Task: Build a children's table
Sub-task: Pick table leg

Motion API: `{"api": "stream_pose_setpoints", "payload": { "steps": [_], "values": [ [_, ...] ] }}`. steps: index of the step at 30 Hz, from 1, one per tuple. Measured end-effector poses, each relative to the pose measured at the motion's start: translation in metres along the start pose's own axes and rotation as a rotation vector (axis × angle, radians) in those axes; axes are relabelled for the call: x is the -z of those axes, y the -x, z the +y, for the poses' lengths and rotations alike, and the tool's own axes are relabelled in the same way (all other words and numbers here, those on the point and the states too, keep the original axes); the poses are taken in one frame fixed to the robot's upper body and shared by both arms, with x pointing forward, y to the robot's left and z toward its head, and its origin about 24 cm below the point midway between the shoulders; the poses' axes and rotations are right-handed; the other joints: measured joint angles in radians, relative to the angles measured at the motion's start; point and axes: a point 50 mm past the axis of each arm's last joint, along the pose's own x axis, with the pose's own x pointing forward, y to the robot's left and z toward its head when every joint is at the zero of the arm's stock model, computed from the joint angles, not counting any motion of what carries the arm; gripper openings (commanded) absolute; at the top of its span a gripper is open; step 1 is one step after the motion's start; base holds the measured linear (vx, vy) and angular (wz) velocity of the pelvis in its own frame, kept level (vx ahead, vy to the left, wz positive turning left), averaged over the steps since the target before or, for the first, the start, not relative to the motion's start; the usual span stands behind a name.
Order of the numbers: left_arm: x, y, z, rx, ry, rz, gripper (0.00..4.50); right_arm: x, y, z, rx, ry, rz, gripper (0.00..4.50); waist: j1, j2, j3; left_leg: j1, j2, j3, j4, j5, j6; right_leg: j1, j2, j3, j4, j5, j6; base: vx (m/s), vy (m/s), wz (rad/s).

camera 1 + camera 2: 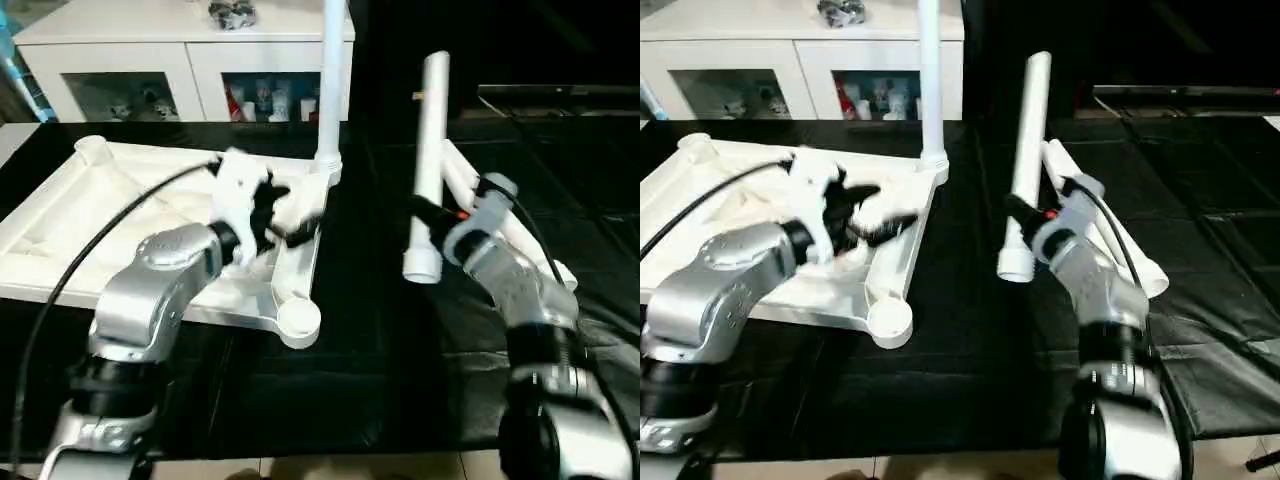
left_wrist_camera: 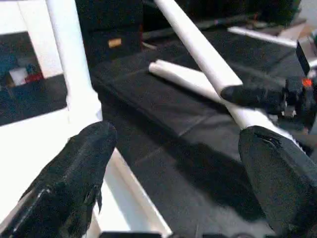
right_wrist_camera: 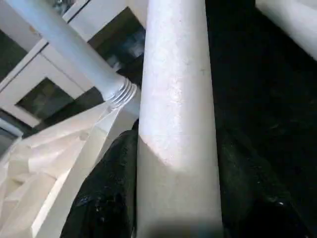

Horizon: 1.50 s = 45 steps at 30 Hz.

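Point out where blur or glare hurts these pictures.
Left eye view: the white plastic tabletop is washed out, ribs barely readable. Left wrist view: its own black fingers are soft. Right wrist view: the held white tube leg looms close, lit above, shadowed below.

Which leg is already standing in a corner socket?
The upright leg at the tabletop's far corner. Another leg is clamped in the right gripper above the black cloth; the others lie flat behind it.

White table top (image 1: 60, 235) and legs (image 1: 430, 160); black cloth (image 1: 400, 380); cabinet (image 1: 150, 45) white, contents perhaps multicoloured.
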Motion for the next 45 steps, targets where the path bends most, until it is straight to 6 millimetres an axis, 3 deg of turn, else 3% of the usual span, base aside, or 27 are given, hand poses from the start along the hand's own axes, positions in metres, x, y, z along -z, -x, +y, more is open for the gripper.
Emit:
{"api": "stream_pose_setpoints", "payload": {
  "steps": [5, 9, 13, 18, 26, 31, 38, 42, 45],
  "values": [
    [0.0, -0.007, -0.004, -0.003, 0.058, -0.025, 4.5, -0.004, 0.008, 0.011, -0.085, 0.043, -0.023, 1.85, -0.001, 0.0, 0.0, 0.0, 0.0, 0.0, 0.0, 0.0, 0.0, 0.0, 0.0, 0.0, 0.0, 0.0, 0.001, 0.0, 0.0, 0.0],
    [-0.012, -0.015, -0.002, -0.029, 0.166, -0.112, 4.5, 0.006, 0.017, 0.036, -0.332, 0.024, 0.021, 1.85, 0.001, 0.0, 0.0, -0.001, 0.0, 0.0, 0.0, 0.0, 0.0, 0.0, 0.0, 0.0, -0.001, 0.0, 0.001, 0.0, 0.0, 0.0],
    [-0.027, -0.023, -0.006, 0.011, 0.298, -0.193, 4.5, 0.009, 0.029, 0.057, -0.541, 0.011, 0.033, 1.84, 0.016, 0.0, 0.0, -0.002, 0.0, 0.0, 0.0, 0.0, 0.002, 0.0, 0.0, 0.0, -0.002, 0.0, 0.001, 0.0, 0.0, 0.0],
    [-0.043, -0.033, -0.015, 0.087, 0.497, -0.286, 4.5, 0.011, 0.04, 0.067, -0.662, 0.015, 0.043, 1.84, 0.031, -0.001, 0.0, -0.003, 0.0, 0.0, 0.0, 0.0, 0.003, 0.0, 0.0, -0.001, -0.003, 0.0, 0.001, 0.0, 0.0, 0.0],
    [-0.042, -0.044, -0.033, 0.187, 0.628, -0.267, 4.5, 0.014, 0.046, 0.07, -0.707, 0.067, 0.082, 1.84, 0.032, -0.002, 0.001, -0.004, 0.0, 0.0, 0.0, 0.0, 0.003, 0.0, -0.001, -0.001, -0.006, 0.0, 0.003, 0.0, 0.0, 0.0],
    [-0.04, -0.047, -0.041, 0.222, 0.692, -0.248, 4.5, 0.011, 0.044, 0.075, -0.68, 0.209, 0.042, 1.84, 0.032, -0.002, 0.001, -0.007, 0.0, -0.001, 0.0, 0.0, 0.003, -0.001, -0.001, -0.002, -0.006, 0.0, 0.003, 0.0, 0.0, 0.0],
    [-0.039, -0.048, -0.04, 0.184, 0.706, -0.242, 3.86, 0.012, 0.04, 0.085, -0.637, 0.424, -0.016, 1.84, 0.031, -0.002, 0.001, -0.011, 0.0, -0.002, 0.0, 0.0, 0.004, -0.001, -0.001, -0.003, -0.01, 0.001, 0.005, 0.0, 0.0, 0.0],
    [-0.038, -0.05, -0.035, 0.071, 0.708, -0.246, 3.55, 0.018, 0.036, 0.095, -0.616, 0.606, -0.042, 1.84, 0.027, -0.002, 0.001, -0.012, 0.0, -0.002, 0.0, 0.003, 0.011, -0.001, -0.001, -0.003, -0.014, 0.004, 0.007, 0.0, 0.0, 0.0],
    [-0.038, -0.049, -0.029, -0.006, 0.702, -0.253, 3.28, 0.024, 0.035, 0.102, -0.617, 0.645, -0.049, 1.84, 0.027, -0.002, 0.001, -0.012, 0.0, -0.002, 0.0, 0.002, 0.012, -0.001, -0.001, -0.003, -0.015, 0.004, 0.008, 0.0, 0.0, 0.0]
  ]
}}
